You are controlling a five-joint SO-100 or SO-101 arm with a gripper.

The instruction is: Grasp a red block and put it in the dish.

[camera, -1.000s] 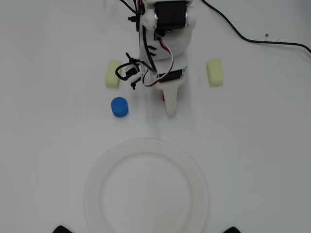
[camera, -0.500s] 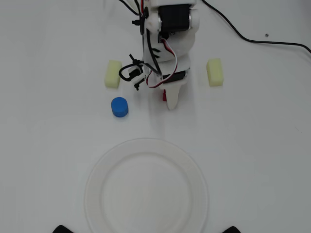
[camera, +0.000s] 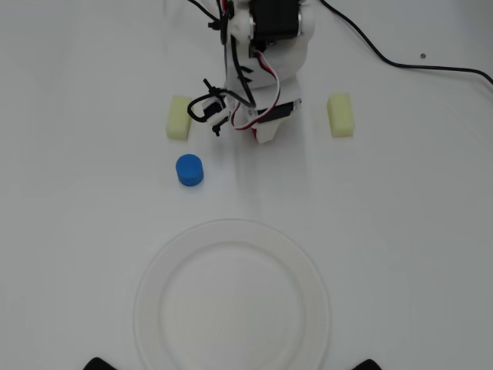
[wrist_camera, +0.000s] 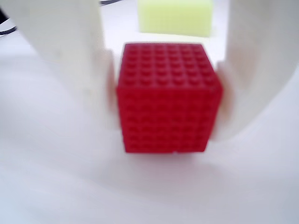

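Note:
In the wrist view the red block (wrist_camera: 168, 95), a studded matte cube, sits on the white table between my two white fingers. My gripper (wrist_camera: 168, 130) is closed on it, and both fingers (wrist_camera: 84, 70) press against its left and right sides. In the overhead view the arm (camera: 266, 46) reaches down from the top centre and hides most of the block. The dish (camera: 154, 277), a large white round plate, lies at the bottom centre, well below the arm and empty.
A blue cylinder (camera: 189, 170) stands between the arm and the dish. Pale yellow blocks lie left (camera: 179, 117) and right (camera: 340, 115) of the arm; one shows behind the cube (wrist_camera: 175, 17). A black cable (camera: 416, 65) runs at the top right.

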